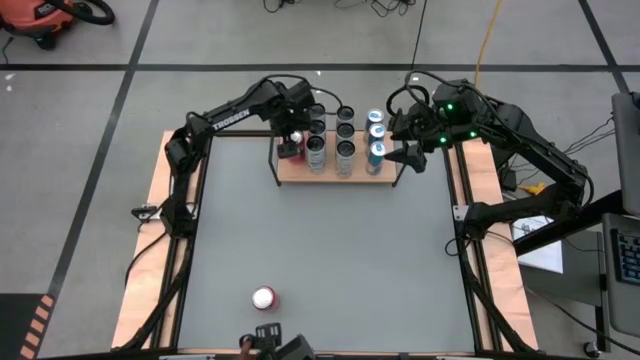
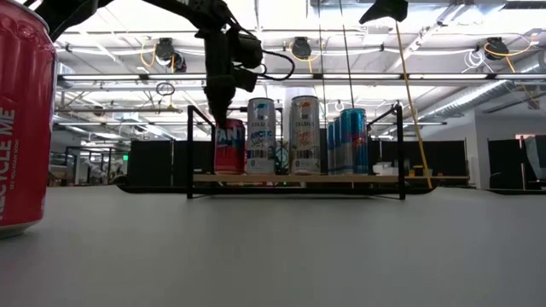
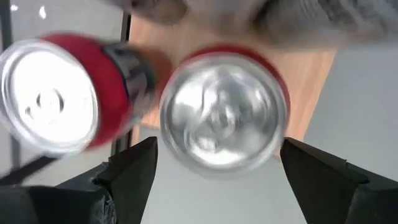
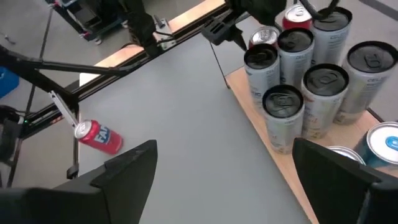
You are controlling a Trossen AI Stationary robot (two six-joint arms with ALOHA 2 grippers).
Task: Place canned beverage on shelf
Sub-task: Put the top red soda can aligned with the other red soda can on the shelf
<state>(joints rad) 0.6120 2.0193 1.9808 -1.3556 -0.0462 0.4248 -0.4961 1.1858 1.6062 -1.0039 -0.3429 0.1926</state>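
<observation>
- The left gripper (image 1: 294, 138) hangs over the shelf (image 1: 340, 176) at the table's 12 o'clock edge, fingers spread to either side of a red can (image 3: 224, 112) that stands on the board's left end.
- A second red can, tall silver cans (image 1: 316, 151) and blue cans (image 1: 376, 152) fill the rest of the shelf.
- The right gripper (image 1: 412, 155) waits at the shelf's 3 o'clock end, fingers spread, holding nothing.
- Another red can (image 1: 263, 298) stands at the table's 6 o'clock edge.
</observation>
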